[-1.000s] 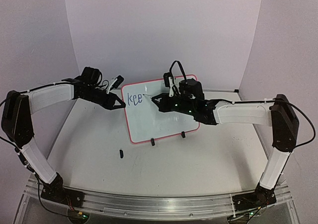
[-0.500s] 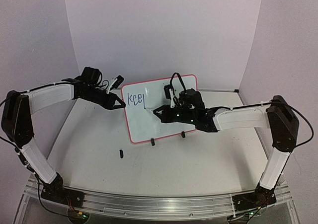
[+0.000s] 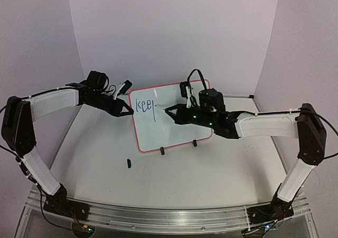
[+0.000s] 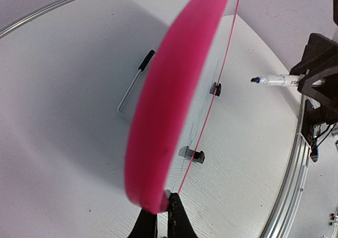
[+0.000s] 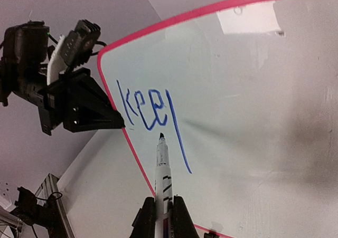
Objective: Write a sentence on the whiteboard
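Note:
The whiteboard stands upright on two black clip feet at mid-table. Its red edge fills the left wrist view. Blue writing at its top left reads "kee" plus a long downstroke, and it also shows in the right wrist view. My left gripper is shut on the board's left edge. My right gripper is shut on a white marker in front of the board. The marker's tip is just below the letters, a little off the surface.
A small black marker cap lies on the table in front of the board's left side. A thin wire stand props the board from behind. The purple backdrop curves close behind the board.
The right gripper drew a long downstroke after "kee", going down the board, then rose and pulled back to the right. The left gripper and board have not moved.

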Action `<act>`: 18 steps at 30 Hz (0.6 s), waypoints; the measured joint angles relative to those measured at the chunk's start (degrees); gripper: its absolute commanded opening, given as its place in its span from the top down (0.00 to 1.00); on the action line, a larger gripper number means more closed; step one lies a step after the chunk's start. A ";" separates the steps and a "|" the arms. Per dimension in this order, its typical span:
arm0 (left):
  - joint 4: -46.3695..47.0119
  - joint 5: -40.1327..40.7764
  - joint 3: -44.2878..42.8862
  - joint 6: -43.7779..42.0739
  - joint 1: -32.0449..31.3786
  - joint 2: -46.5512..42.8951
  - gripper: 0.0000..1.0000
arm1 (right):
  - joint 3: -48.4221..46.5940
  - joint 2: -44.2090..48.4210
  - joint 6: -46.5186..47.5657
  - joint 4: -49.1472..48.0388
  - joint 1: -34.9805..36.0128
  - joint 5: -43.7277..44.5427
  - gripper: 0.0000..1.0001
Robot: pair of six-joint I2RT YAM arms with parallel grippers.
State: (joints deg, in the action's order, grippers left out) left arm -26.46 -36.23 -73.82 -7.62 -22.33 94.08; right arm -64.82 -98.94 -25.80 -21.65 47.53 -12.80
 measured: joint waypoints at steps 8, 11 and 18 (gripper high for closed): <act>-0.04 0.00 0.00 -0.07 -0.02 0.00 1.00 | -5.31 -1.42 1.53 -0.63 0.00 2.23 1.00; -0.07 0.00 0.00 -0.09 -0.02 0.00 1.00 | -6.97 -2.95 2.10 -0.59 0.00 2.75 1.00; -0.07 0.00 0.00 -0.09 -0.04 0.00 1.00 | -7.96 -5.05 2.69 0.22 0.00 3.45 1.00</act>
State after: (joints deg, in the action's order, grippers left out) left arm -26.52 -36.23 -73.82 -7.70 -22.37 94.08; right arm -72.77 -103.98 -23.11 -21.43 47.53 -9.34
